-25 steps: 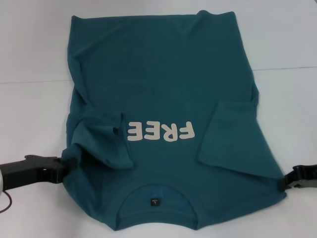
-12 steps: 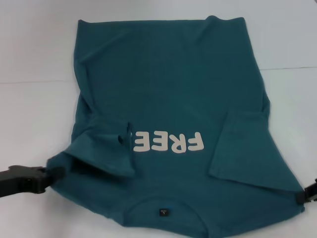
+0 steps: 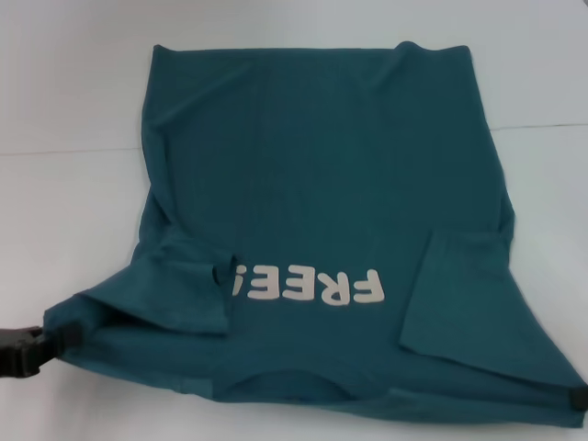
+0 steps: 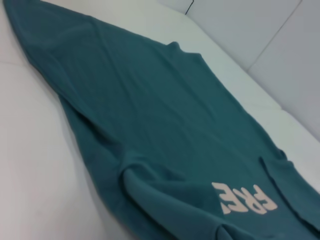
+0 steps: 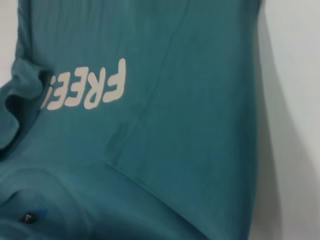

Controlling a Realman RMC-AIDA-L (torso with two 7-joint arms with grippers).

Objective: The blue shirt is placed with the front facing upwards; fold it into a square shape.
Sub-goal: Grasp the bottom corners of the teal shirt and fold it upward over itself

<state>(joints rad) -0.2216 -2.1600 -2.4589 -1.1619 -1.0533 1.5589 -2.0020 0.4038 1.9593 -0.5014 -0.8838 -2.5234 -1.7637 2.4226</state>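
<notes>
Shirt (image 3: 322,184) lies front up on a plain white worktop (image 3: 64,230), both sleeves folded inward over the chest. Left tool (image 3: 41,347) pinches the near left shoulder corner; right tool (image 3: 577,400) clamps the near right corner, at the picture's edge.

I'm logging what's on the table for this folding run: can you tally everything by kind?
Blue shirt: 1
Grippers: 2, the left gripper and the right gripper, one at each near corner of the shirt
White table: 1
Total: 4
</notes>
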